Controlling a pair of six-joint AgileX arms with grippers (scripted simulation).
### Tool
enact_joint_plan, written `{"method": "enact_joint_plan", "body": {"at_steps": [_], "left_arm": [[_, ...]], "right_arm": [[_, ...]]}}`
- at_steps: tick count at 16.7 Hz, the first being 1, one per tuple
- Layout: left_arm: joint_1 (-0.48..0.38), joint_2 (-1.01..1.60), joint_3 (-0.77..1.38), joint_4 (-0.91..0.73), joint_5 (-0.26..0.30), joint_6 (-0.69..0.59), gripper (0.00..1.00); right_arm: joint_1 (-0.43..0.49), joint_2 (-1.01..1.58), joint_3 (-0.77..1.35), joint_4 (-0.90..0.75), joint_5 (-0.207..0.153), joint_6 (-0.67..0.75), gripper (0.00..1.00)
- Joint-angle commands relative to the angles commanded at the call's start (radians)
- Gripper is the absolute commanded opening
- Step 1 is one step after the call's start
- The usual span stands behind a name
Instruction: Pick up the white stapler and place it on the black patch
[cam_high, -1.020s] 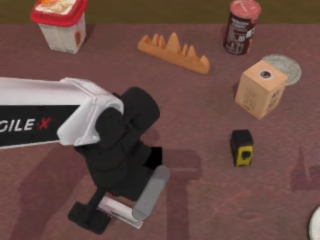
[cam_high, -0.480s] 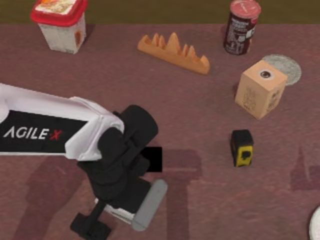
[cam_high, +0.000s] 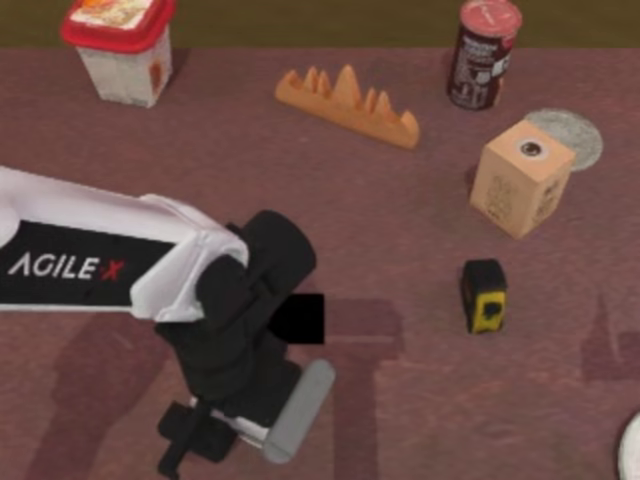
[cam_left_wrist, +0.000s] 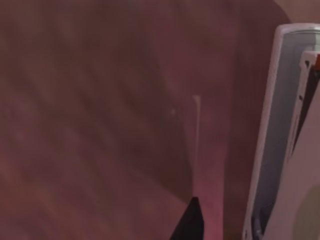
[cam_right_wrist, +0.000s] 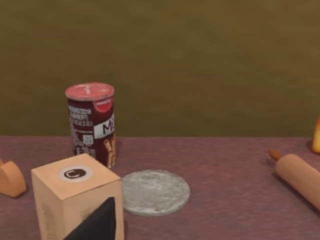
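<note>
One white stapler (cam_left_wrist: 280, 150) between left claw (cam_high: 235, 435) fingers

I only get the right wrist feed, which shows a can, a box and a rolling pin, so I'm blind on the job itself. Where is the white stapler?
Observer: Near the top view's bottom edge, left of centre. The white stapler is under the left gripper, with only a sliver showing from above.
Operator: Is the black patch close?
Observer: Yes. The black patch lies just beyond that gripper, partly covered by the left arm. The stapler is not on it.
Operator: Anything near the patch?
Observer: A black-and-yellow tape measure lies to the patch's right, apart from it. The right arm is parked away from all this.
</note>
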Motion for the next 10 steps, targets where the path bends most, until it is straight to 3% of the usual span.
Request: {"method": "enact_joint_plan", "body": {"at_steps": [4, 10], "left_arm": [[0.0, 0.0, 0.0, 0.0, 0.0, 0.0, 0.02], [0.0, 0.0, 0.0, 0.0, 0.0, 0.0, 0.0]], "right_arm": [[0.0, 0.0, 0.0, 0.0, 0.0, 0.0, 1.0], [0.0, 0.0, 0.0, 0.0, 0.0, 0.0, 1.0]]}}
